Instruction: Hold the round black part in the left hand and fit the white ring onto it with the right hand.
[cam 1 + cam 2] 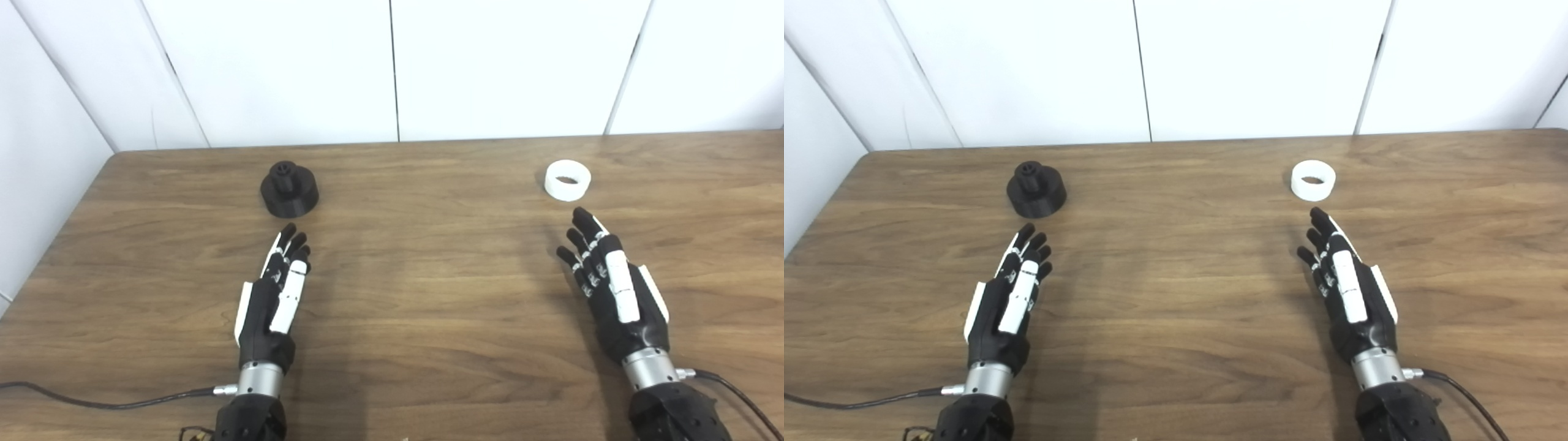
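Both robot hands lay released over the wooden surface (429,294), fingers extended and grasping nothing. The left robot hand (272,300) pointed toward the round black part (289,189), which stood just beyond its fingertips, apart from them. The white ring (568,179) sat on the surface just ahead of the right robot hand (615,288), not touching it, well apart from the black part.

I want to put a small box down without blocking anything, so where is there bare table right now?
The widest bare stretch is the middle of the table, between the left hand and right hand, running back to the wall. The far corners, outside the round black part and the white ring, are bare too. Tightest: the short gaps between each hand's fingertips and its part.
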